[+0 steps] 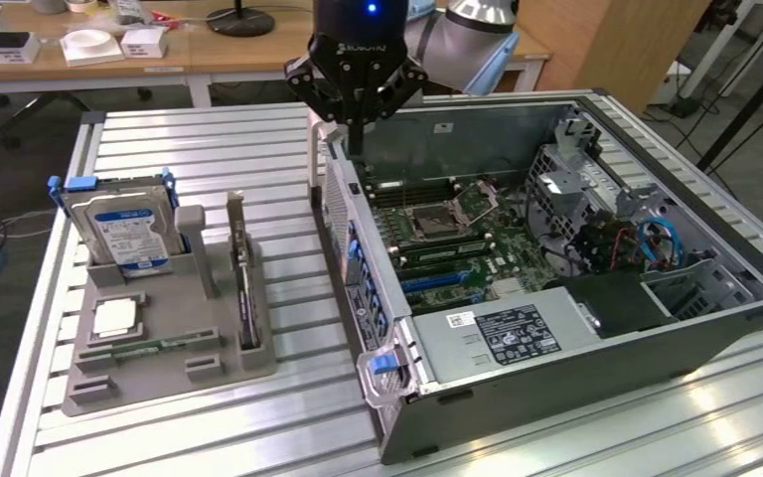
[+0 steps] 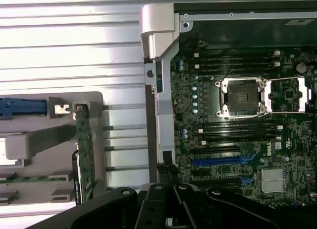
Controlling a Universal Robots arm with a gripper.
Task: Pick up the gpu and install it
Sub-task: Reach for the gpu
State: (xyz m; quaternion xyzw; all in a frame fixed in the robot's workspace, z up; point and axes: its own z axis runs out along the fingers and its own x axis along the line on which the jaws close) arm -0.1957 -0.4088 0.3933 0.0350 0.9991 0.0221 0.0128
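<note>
The gpu is a thin dark card standing on edge in a slot of the grey holder, on the exterior view's left. In the wrist view the gpu shows its narrow edge. My gripper hangs over the rear wall of the open computer case, well away from the card. Its fingers are drawn together with nothing between them. In the wrist view the gripper sits over the case wall beside the motherboard with its blue expansion slots.
A silver hard drive with blue rails stands in the holder beside the card. A processor chip and a green memory stick lie lower on the holder. The ribbed metal table carries everything. Drive cage and cables crowd the case's far side.
</note>
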